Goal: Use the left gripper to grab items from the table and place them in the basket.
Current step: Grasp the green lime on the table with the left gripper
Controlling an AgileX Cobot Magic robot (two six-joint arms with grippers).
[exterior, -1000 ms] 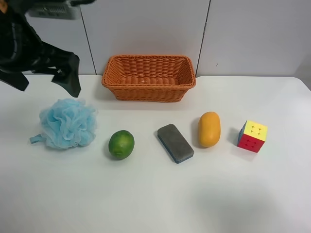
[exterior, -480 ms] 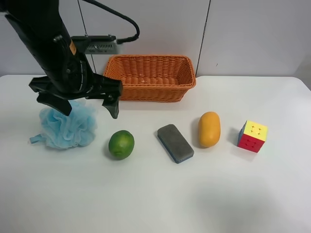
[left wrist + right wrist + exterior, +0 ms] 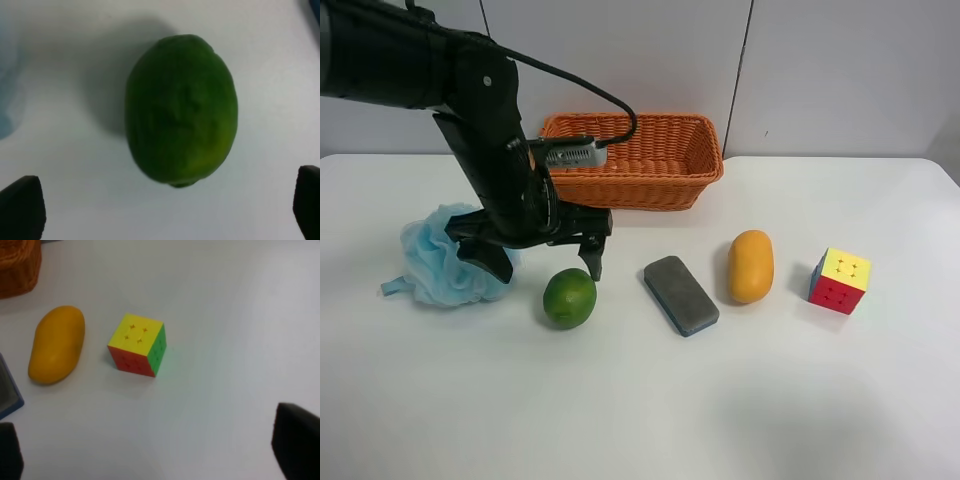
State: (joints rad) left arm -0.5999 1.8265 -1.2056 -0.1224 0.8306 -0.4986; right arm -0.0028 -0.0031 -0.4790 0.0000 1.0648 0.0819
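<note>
My left gripper is open, its two black fingers spread just above and behind the green lime. The lime fills the left wrist view, with a fingertip at each side. The light-blue bath pouf lies beside the arm, partly hidden by it. The grey eraser block, orange-yellow fruit and puzzle cube lie in a row on the white table. The wicker basket stands behind. My right gripper is open above the table near the cube and fruit.
A black cable and a small grey part hang off the left arm in front of the basket's near wall. Grey wall panels stand behind the table. A corner of the basket shows in the right wrist view.
The left arm has swung in from the exterior high view's far left, across and past the pouf, and lowered. Its open gripper now hangs over the lime. The items have not moved.
</note>
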